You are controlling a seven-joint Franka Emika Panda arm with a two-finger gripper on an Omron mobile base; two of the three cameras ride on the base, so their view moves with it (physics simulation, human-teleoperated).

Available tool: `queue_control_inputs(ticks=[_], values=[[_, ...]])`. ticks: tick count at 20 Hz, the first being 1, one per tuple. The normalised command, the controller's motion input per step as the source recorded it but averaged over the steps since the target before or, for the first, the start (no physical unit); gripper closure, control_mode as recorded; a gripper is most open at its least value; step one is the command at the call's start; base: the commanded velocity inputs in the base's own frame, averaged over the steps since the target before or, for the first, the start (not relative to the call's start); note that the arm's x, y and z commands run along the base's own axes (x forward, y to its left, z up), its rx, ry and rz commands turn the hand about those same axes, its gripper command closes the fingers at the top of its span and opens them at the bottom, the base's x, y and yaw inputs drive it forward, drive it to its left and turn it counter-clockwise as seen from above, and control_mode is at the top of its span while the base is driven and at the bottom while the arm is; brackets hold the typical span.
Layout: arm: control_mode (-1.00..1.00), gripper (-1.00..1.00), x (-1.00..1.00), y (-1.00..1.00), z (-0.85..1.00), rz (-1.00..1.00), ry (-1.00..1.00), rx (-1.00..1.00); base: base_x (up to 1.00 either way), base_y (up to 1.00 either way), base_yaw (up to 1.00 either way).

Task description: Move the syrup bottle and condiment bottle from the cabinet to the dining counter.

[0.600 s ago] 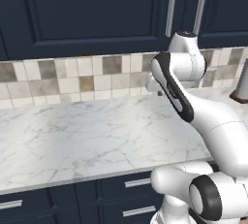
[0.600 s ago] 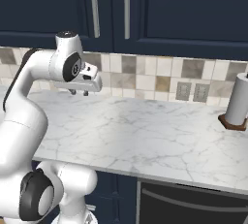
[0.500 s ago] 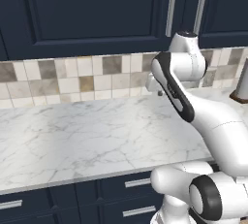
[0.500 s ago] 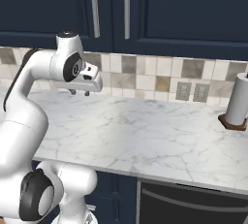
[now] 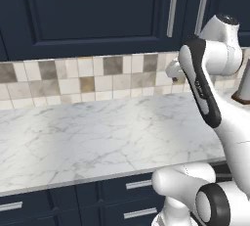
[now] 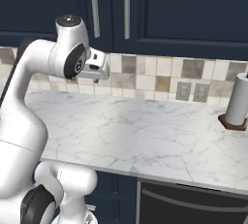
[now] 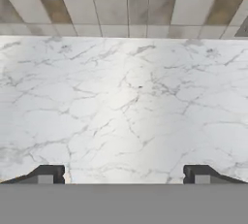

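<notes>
Worktop (image 7: 126, 102) bare; cabinet (image 6: 169, 9) doors shut overhead.

Above the marble worktop (image 6: 145, 136), the cabinet (image 6: 160, 9) doors are shut, hiding their contents, their tops cut by the frame, and the paper towel roll (image 6: 239, 103) runs off the right edge.
</notes>
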Motion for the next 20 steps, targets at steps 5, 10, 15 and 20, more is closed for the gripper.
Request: queue_control_inputs(ticks=[5, 10, 15, 20], values=[[-1.0, -1.0, 0.0, -0.03, 1.0, 0.0, -0.4, 0.04, 0.0, 0.0, 0.0], [-1.0, -1.0, 0.01, 0.0, 0.84, 0.0, -0.27, 0.0, 0.0, 0.0, 0.0], [-1.0, -1.0, 0.18, 0.0, 0.55, 0.0, -0.29, 0.0, 0.0, 0.0, 0.0], [-1.0, -1.0, 0.57, 0.0, 0.25, 0.0, -0.19, 0.0, 0.0, 0.0, 0.0]])
